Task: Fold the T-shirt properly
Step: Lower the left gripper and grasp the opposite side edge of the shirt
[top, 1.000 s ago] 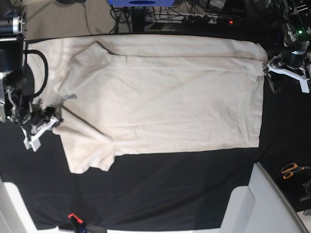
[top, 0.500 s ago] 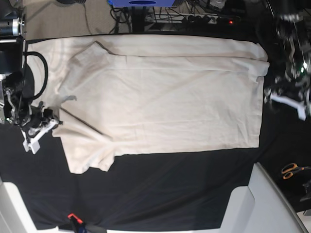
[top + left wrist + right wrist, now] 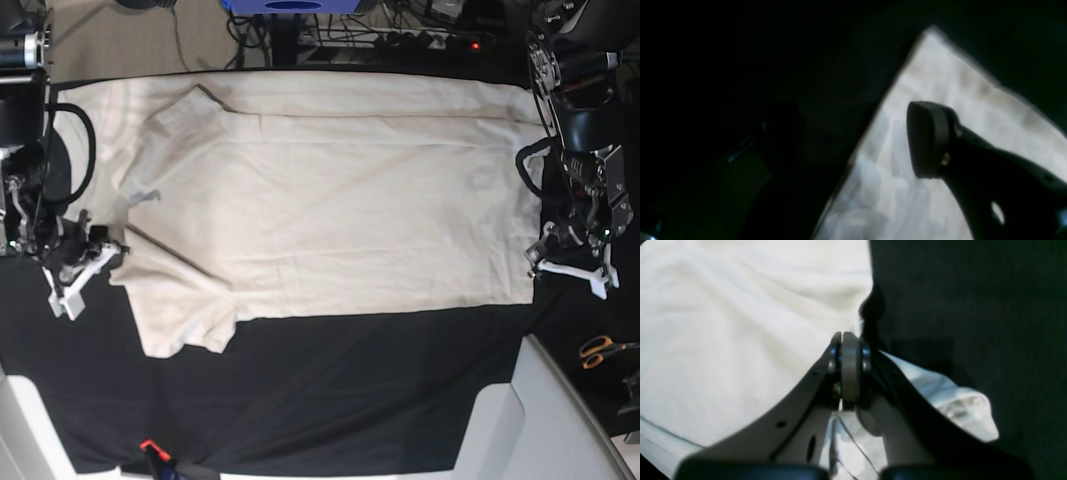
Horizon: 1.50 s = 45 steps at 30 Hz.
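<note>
The cream T-shirt lies spread flat on the black table, neck end at the left and hem at the right. At the shirt's left edge, beside the lower sleeve, my right gripper is shut on the cloth. In the right wrist view its pads are pressed together at the edge of the T-shirt, with a bunched fold to their right. My left gripper stands open at the lower hem corner. In the left wrist view one finger hovers over the T-shirt; the other is lost in shadow.
Orange-handled scissors lie at the right edge. A white bin takes up the lower right corner. A small red-orange object sits at the front edge. Cables and a blue box run behind the table.
My right gripper has closed on the shirt's left edge. The left arm has come down from above to the near hem corner, still open.
</note>
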Motion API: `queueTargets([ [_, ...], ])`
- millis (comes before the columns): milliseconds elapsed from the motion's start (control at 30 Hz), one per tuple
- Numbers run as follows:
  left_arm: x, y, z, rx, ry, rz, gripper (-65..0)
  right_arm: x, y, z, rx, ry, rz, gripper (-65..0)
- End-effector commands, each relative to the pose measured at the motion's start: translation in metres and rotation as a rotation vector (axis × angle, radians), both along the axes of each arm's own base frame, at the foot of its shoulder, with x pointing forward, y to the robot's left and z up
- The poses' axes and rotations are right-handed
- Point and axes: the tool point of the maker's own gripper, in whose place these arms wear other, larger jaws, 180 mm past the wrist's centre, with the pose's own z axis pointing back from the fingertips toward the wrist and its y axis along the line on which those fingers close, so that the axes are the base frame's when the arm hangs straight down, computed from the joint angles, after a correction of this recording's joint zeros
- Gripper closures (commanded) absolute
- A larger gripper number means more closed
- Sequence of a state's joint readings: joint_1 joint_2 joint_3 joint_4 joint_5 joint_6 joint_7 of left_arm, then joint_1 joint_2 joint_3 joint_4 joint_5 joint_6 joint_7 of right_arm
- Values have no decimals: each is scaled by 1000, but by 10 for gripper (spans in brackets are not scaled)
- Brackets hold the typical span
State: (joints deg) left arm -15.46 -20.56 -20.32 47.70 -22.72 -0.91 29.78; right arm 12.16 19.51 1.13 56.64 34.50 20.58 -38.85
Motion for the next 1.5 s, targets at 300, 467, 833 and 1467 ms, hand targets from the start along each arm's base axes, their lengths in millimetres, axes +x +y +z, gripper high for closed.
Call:
queueTargets([
  [300,0,-40,-17,-11,35,-183,-481,17,-6,20,-5,-68,1,-2],
  [467,-11,-40,-25,-9,45,-179,-479,17,-6,20,-5,-68,1,-2],
  [833,-52,-27,-58,-59,104,-75,-436,16,-6,19,-5,-66,3,-2],
  [1467,-55,-84,-76,-136,124,-269,0,11,-6,15,-5,-54,5,-2],
])
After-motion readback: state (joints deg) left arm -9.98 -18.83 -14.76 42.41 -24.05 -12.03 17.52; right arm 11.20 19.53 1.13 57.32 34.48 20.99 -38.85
